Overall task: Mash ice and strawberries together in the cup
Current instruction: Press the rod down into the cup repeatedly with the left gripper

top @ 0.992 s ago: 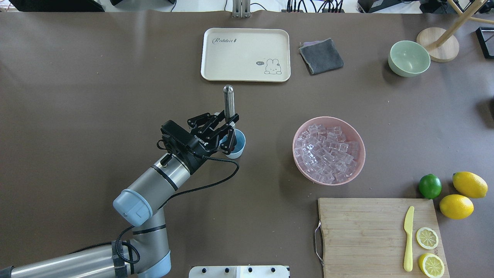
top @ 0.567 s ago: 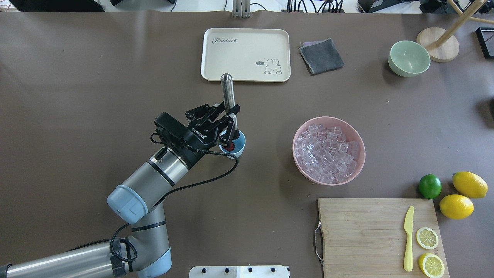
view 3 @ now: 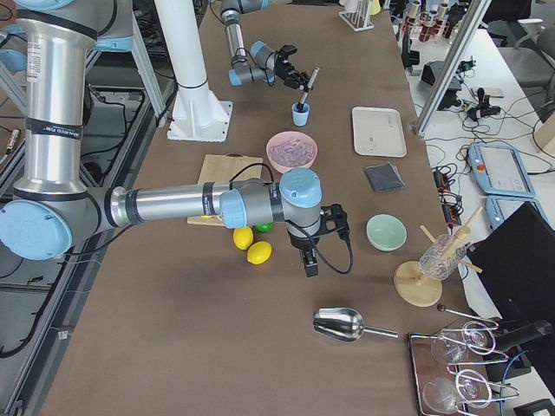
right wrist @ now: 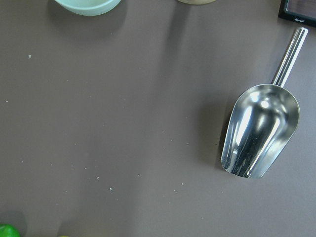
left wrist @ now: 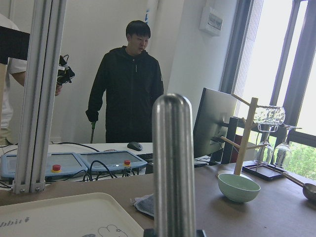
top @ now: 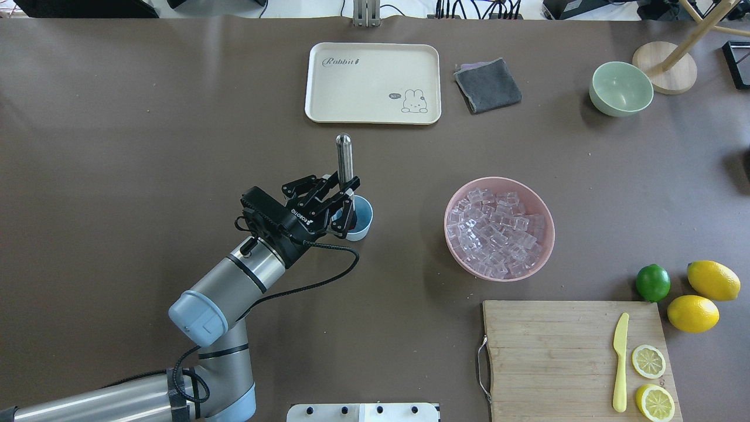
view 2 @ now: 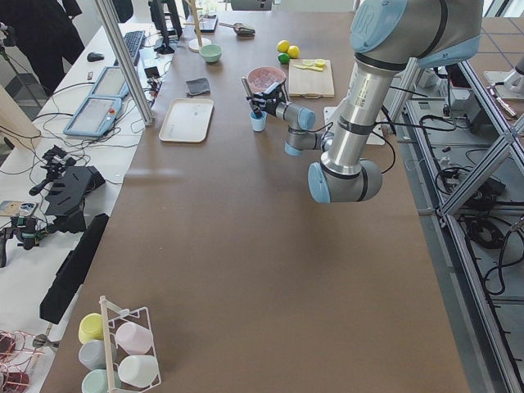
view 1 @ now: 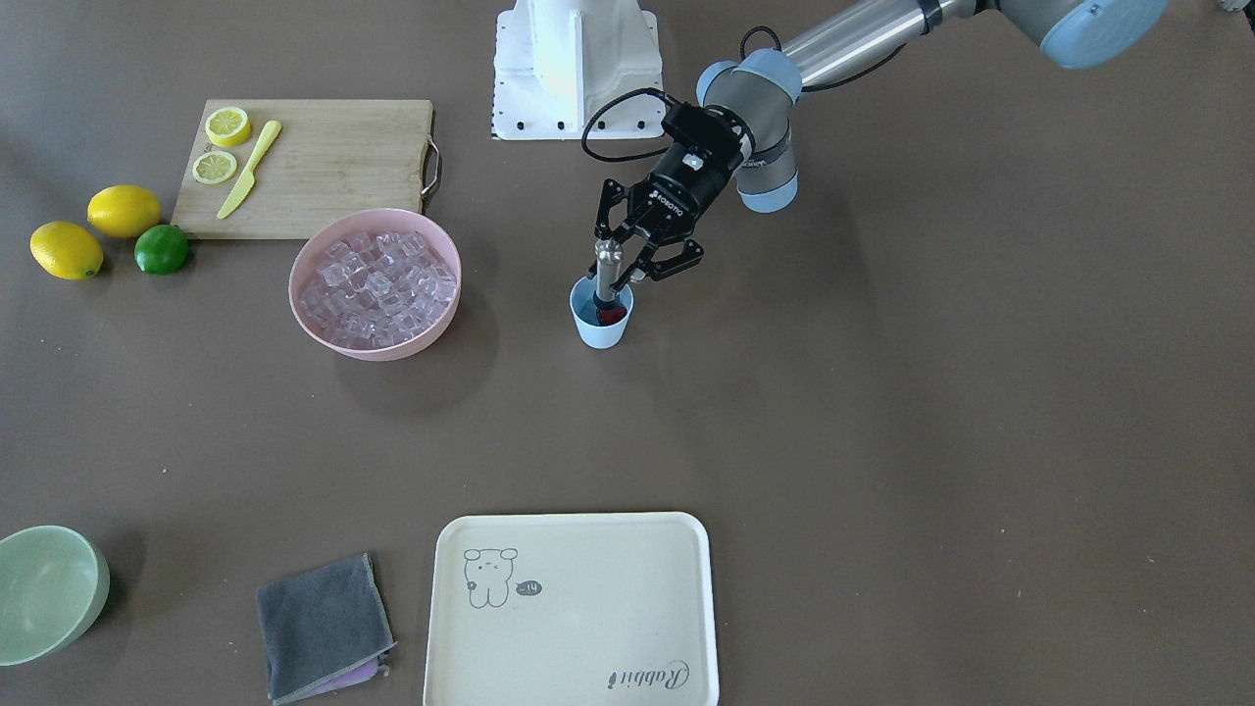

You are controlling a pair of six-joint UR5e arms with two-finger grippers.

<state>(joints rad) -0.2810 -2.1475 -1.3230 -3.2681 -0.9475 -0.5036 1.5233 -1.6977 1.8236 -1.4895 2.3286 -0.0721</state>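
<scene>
Left gripper (view 1: 616, 265) is clamped on the metal muddler (top: 344, 158), whose lower end is down inside the cup (top: 360, 221) at mid-table. The strawberry (view 1: 612, 315) shows red at the cup bottom; any ice in the cup can't be made out. To the right, the pink bowl (top: 498, 277) is heaped with ice (top: 497, 230). At far right is the pale-green bowl (top: 621, 88). Right gripper (view 3: 310, 260) is small in the side view, wide open. A metal scoop (right wrist: 260, 129) lies below it. Brown table (top: 146, 117); a person (left wrist: 126, 89) stands beyond.

The left gripper (top: 349, 205) and its steel muddler (top: 345, 155) are blocking the mouth of the cup (top: 358, 236) from above. Bare table (top: 404, 211) is stretching between cup and pink bowl (top: 499, 179), leaving passage there.
</scene>
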